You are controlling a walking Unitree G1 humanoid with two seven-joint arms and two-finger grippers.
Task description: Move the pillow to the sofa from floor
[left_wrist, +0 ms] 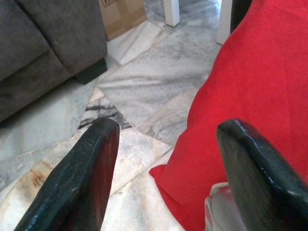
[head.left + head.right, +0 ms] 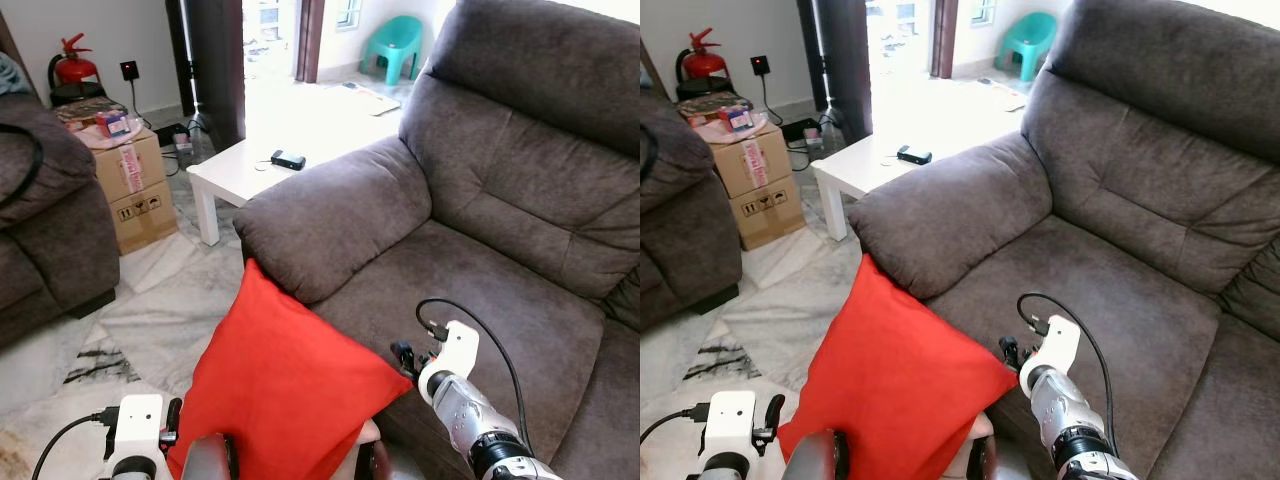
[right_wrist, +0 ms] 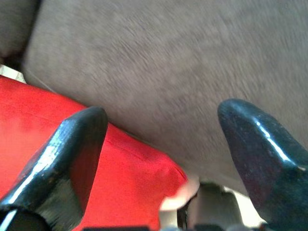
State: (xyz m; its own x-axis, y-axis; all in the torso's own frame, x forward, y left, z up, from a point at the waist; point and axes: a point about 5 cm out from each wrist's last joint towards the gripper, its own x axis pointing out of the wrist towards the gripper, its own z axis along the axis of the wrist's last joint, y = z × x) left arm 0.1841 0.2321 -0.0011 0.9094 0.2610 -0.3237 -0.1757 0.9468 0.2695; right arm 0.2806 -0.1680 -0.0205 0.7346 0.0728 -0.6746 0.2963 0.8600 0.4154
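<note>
The red square fabric pillow [image 2: 285, 385] stands tilted on one corner between the two arms, its upper corner leaning against the front of the grey plush sofa [image 2: 500, 230] armrest and its right-hand corner resting over the front edge of the seat cushion. Its lower part sits close in front of the robot, above the marble floor [image 2: 150, 310].

The left tool [image 1: 166, 159] has its two black fingers apart, with the pillow's lower left edge lying just beside one finger; the marble floor shows between them. The right tool [image 3: 159, 144] is also spread wide, pointing at the seat front, with the pillow's right corner lying between its fingers but not clamped.

The seat lies ahead and to the right of the pillow, so the coming move appears to be a lift and push forward-right. Both arms flank the pillow; the right one is nearer the sofa seat.
</note>
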